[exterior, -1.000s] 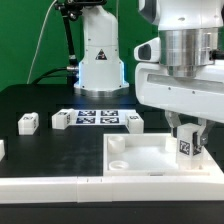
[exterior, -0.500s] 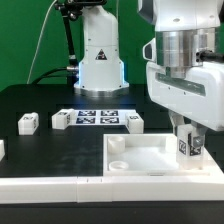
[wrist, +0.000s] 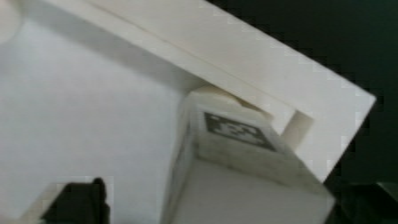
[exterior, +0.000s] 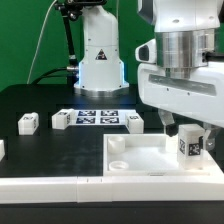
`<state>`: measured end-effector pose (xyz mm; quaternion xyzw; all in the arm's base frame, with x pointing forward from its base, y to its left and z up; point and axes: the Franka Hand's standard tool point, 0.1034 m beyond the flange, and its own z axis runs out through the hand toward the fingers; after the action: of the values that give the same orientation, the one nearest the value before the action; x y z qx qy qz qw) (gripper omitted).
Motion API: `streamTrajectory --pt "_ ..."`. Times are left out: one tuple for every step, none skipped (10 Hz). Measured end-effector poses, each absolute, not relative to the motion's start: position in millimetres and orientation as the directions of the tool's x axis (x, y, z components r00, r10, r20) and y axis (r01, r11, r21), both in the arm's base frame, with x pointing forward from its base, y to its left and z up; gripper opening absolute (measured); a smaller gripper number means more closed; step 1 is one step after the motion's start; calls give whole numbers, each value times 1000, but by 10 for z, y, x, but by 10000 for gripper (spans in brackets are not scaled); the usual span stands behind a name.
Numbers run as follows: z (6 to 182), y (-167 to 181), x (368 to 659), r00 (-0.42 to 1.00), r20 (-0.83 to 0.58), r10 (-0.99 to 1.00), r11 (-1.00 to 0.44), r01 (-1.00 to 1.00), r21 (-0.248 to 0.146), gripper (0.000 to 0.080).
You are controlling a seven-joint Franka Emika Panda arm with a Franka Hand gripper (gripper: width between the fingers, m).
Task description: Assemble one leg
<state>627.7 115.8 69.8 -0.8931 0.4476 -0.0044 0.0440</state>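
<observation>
We see the gripper (exterior: 178,128) hanging over the near corner of the white panel (exterior: 150,158) on the exterior view's right, its fingers spread apart and holding nothing. The leg (exterior: 188,143) stands upright at that corner, its marker facing us, just beside one fingertip; we cannot tell whether they touch. In the wrist view the leg (wrist: 237,140) sits against the panel's raised edge. Three more legs (exterior: 28,122) lie near the marker board (exterior: 97,118).
</observation>
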Motion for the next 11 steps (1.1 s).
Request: streamTrajectory --pt "696 1156 6278 671 -23 -741 -668 -739 -86 647" --pt "696 1158 6277 735 -15 -678 -731 -677 -88 648" --pt "695 1163 6277 793 -7 -609 -790 -607 -89 648" --pt "695 1166 6276 836 -1 -548 -833 -546 -89 648" --pt "695 1169 6275 868 4 -497 -865 -494 -89 648" --pt "695 1170 6275 910 13 -415 -907 -412 -88 648" --pt "695 1164 6276 945 21 -326 -943 -323 -86 648" --pt "695 1153 6278 976 31 -217 -973 -214 -83 648" --pt "695 1155 6277 989 37 -146 -986 -143 -80 648" --pt "695 1176 6278 996 47 -76 -995 -72 -70 648" --pt "694 1185 6284 998 59 -1 -998 2 -59 648"
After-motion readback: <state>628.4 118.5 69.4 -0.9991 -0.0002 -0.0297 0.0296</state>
